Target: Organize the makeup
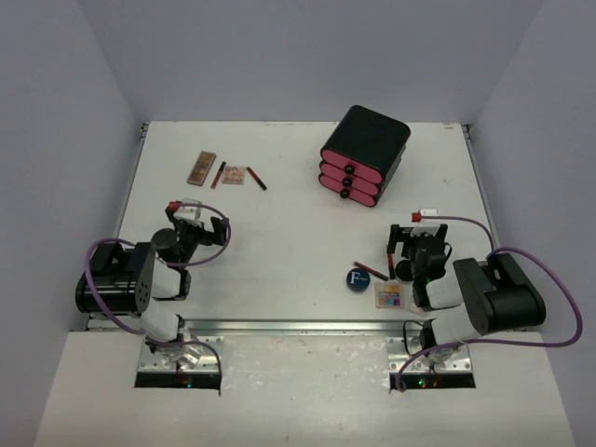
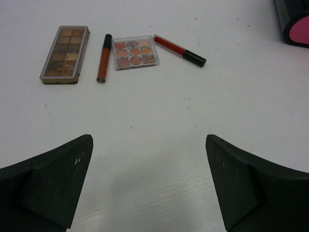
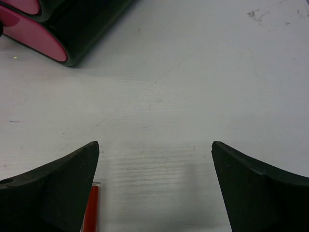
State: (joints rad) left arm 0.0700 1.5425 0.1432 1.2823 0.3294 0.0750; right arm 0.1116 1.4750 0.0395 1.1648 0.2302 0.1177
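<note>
The round blue compact [image 1: 358,279] carries a white "F", the only writing that can be read. It lies close to the near edge of the worktop [image 1: 279,233], right of the middle. Just to its right sits a small square palette of many colours [image 1: 388,295]. A thin red-and-black pencil [image 1: 371,270] [image 3: 91,208] lies slantwise just behind them. A small round black compact [image 1: 404,270] seems to sit beside the pencil, partly under the right hand [image 1: 407,244] [image 3: 154,145].

More makeup lies in a row toward the far left corner:
- a long brown palette [image 1: 201,168] [image 2: 64,54]
- an orange tube [image 1: 218,174] [image 2: 103,58] with a black cap
- a clear square palette of orange shades [image 1: 234,175] [image 2: 135,52]
- another red-and-black pencil [image 1: 256,178] [image 2: 179,50], set at a slant

They lie near one another; whether any touch cannot be told.

A black box [image 1: 365,152] [image 2: 294,21] [image 3: 58,24] with three pink drawer fronts stands near the far edge, right of the middle. It is turned at an angle, well apart from both groups.

The right hand is spread wide with nothing between its fingers. It hangs just behind the near group. The left hand [image 1: 198,219] [image 2: 148,140] is also wide open and empty, over bare worktop by the left edge, and the far row lies ahead of it.

The worktop is white, with faint scuffs. Pale grey-lilac walls close it in on three sides. Purple cables [image 1: 549,279] loop from both arms.
</note>
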